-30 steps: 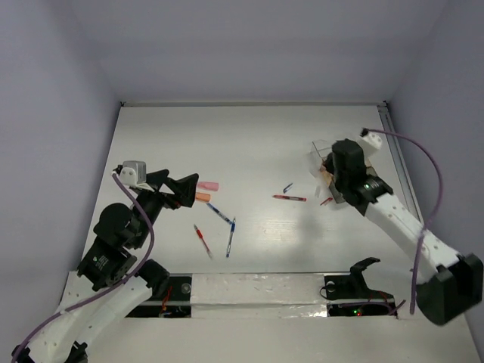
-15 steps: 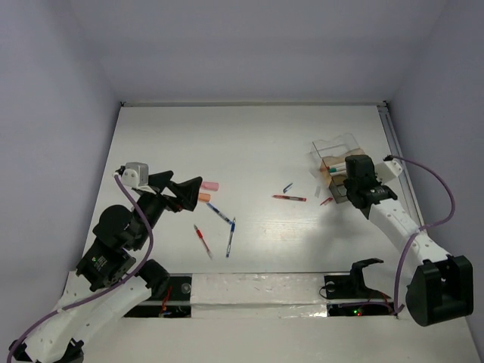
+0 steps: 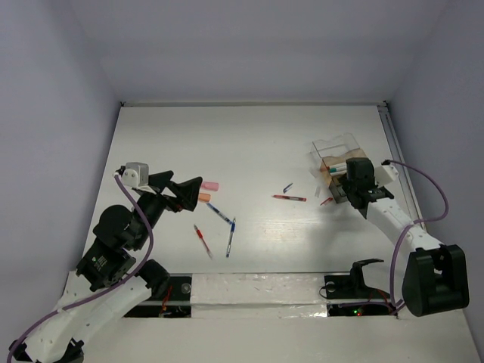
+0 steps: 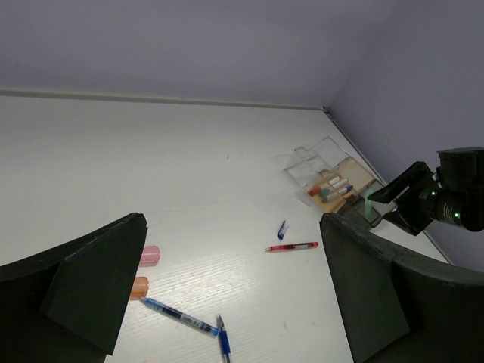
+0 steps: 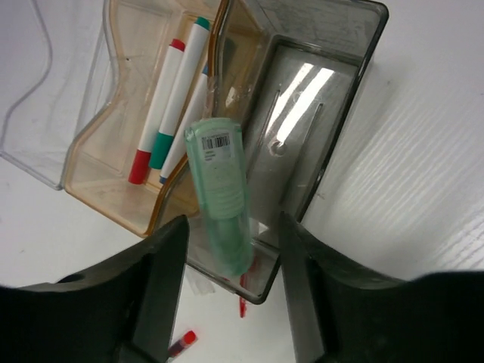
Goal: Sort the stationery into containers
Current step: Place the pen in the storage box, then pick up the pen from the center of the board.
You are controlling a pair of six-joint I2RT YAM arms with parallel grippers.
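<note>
Top external: white table (image 3: 257, 144), loose pens (image 3: 230, 237), lavender walls (image 3: 249, 45).

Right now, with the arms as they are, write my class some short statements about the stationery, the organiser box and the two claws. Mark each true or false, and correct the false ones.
1. The left claw is open, with nothing between its fingers. True.
2. The pink eraser lies inside the organiser box. False: it lies on the table, next to the orange eraser.
3. White-bodied markers lie in the box's amber compartment. True.
4. The pale green piece lies on the table beside a red pen. False: it rests in the box against the divider, between the open fingers of the right claw.
</note>
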